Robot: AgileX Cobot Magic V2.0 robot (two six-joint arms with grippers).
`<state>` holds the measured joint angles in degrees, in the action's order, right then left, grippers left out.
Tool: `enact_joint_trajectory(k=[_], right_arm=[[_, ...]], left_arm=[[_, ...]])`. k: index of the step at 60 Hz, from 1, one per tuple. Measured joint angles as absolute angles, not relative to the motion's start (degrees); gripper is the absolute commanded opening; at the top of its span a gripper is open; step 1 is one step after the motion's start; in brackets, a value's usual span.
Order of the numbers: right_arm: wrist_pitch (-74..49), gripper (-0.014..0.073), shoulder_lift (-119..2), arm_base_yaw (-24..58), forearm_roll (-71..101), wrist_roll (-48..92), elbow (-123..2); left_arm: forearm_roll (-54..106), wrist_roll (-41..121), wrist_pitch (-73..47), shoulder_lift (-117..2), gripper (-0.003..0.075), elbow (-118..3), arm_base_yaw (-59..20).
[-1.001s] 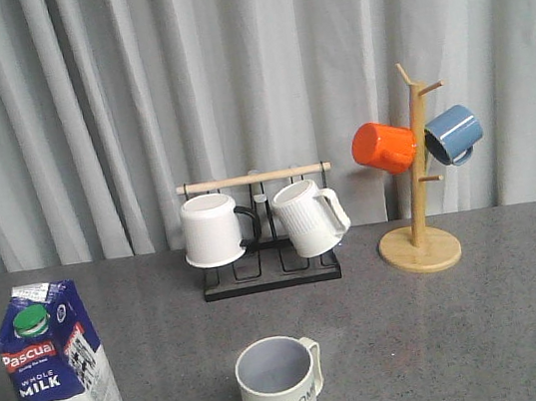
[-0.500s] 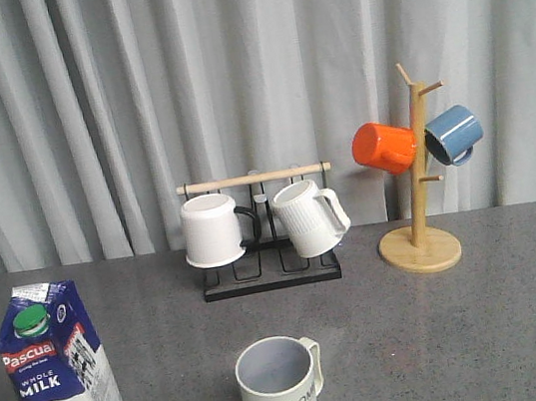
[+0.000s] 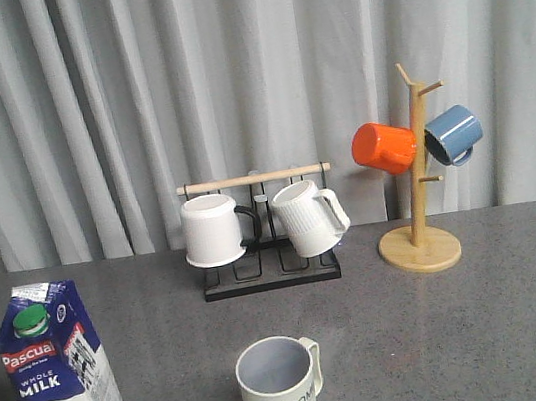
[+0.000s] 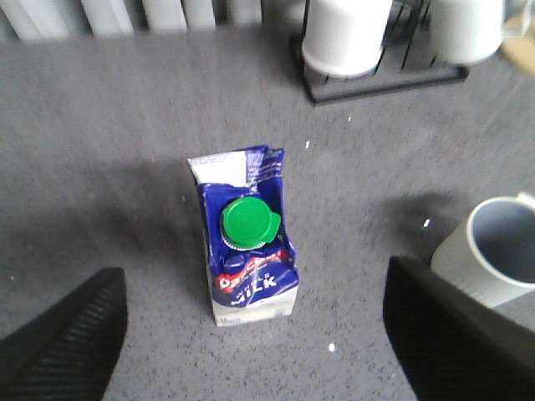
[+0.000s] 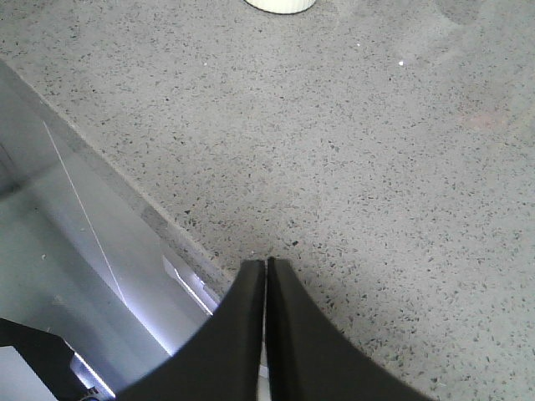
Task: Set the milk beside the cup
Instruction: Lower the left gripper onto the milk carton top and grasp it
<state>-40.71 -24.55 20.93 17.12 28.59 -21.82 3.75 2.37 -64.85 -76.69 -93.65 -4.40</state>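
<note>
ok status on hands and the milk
Left hand open above milk, not touching. Right hand shut, empty, at table edge. Milk upright, apart from cup; nothing between.

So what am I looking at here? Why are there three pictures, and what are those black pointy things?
It's a robot with two arms, and each picture comes from a different camera. One camera looks forward over the grey table. The other two sit on the robot's wrists, looking down past its tools. The wide-apart black shapes are the left tool, open above the milk carton. The two black pieces pressed together are the right tool, shut and holding nothing, near the table's edge. On the table stand the milk, a cream cup with letters on it, a rack holding two white mugs, and a wooden mug tree with an orange and a blue mug.
</note>
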Motion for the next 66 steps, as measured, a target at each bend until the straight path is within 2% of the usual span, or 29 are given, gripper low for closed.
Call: enact_joint_trajectory(k=[19,66], right_arm=[[-40.66,-0.0005,-24.55,20.93,17.12,28.34,-21.82],[-40.61,-0.0005,-24.55,20.93,17.12,28.15,-21.82]], left_arm=[[2.59,2.54,-71.32,-86.74,0.0593,-97.65,-4.40],[6.41,2.49,-65.47,-88.13,0.0575,-97.96,-4.40]])
